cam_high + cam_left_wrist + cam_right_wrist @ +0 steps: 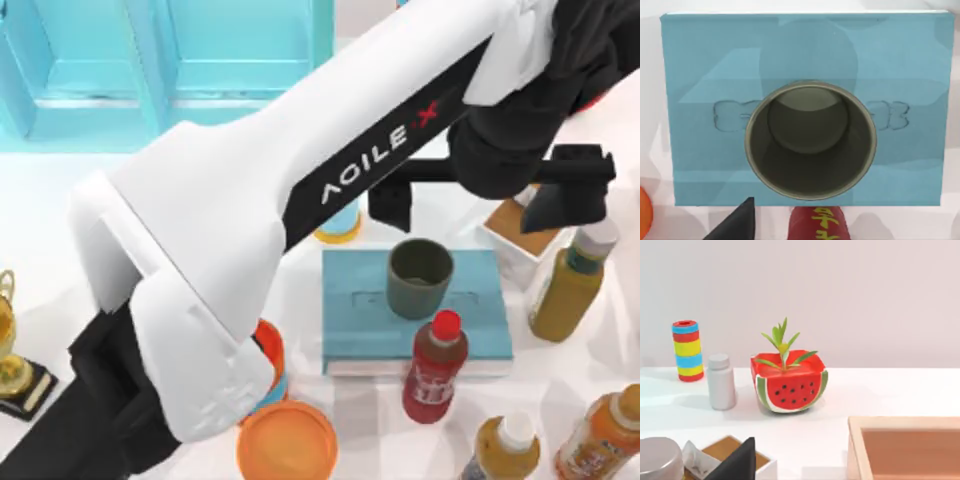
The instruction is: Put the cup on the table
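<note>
Your left arm reaches across the top view from the lower left toward the upper right, and its left gripper (490, 200) hangs above the far edge of the teal-blue book (470, 310), its two dark fingers (390, 205) spread wide apart with nothing between them. The cup (420, 278) stands upright directly below and slightly toward you from that gripper, resting on the book rather than on the table (40, 220); the fingers are above it and do not touch it. In the left wrist view you look straight down into the cup's open mouth, with its rim centred over the book's cover and an embossed mark showing on either side of it. One dark fingertip (740, 222) pokes into that view at the book's near edge, next to a red bottle (434, 366). That red bottle stands upright just nearer to you than the cup, at the book's near edge. To the right of the gripper stands a yellowish-green bottle (567, 290), close to an open white box (515, 235) with a brown inside. Near the arm's elbow you see an orange-lidded can (287, 442). A light-blue cabinet (170, 60) stands behind the arm. The right wrist view looks across a white surface at a watermelon-shaped planter (789, 382), a small white bottle (721, 381) and a striped canister (687, 350); whether your right gripper is open or closed, you cannot tell.
</note>
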`<state>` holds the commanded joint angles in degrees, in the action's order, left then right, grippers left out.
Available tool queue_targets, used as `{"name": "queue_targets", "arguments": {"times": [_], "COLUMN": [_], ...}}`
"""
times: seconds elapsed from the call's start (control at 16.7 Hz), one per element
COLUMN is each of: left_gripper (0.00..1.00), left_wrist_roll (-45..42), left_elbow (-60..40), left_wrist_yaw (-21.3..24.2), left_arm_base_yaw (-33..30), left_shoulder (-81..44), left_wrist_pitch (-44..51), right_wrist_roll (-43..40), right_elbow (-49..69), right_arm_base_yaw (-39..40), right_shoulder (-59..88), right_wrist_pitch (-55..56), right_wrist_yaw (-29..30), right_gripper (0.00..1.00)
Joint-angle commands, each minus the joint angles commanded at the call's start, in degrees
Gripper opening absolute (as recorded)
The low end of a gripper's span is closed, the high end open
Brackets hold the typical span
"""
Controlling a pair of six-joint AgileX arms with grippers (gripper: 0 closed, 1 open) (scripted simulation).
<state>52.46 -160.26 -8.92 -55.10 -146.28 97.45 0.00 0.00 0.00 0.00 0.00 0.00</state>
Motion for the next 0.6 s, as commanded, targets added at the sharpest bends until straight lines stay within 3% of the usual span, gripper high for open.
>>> {"name": "queue_targets", "arguments": {"times": [0.6], "left_gripper": [1.00], "left_wrist_roll": [-2.70], "left_elbow": [28.36], "left_wrist_yaw": [0.09], "left_arm_base_yaw": [2.98], "left_shoulder": [7.68], "left_wrist_pitch": [-20.86], "right_wrist_roll": [0.00], "right_elbow": [0.00], "right_arm_base_yaw": [0.00], "right_shoulder": [0.00], "right_wrist_pitch": [0.00], "right_wrist_yaw": [0.00], "right_gripper": [1.00]}}
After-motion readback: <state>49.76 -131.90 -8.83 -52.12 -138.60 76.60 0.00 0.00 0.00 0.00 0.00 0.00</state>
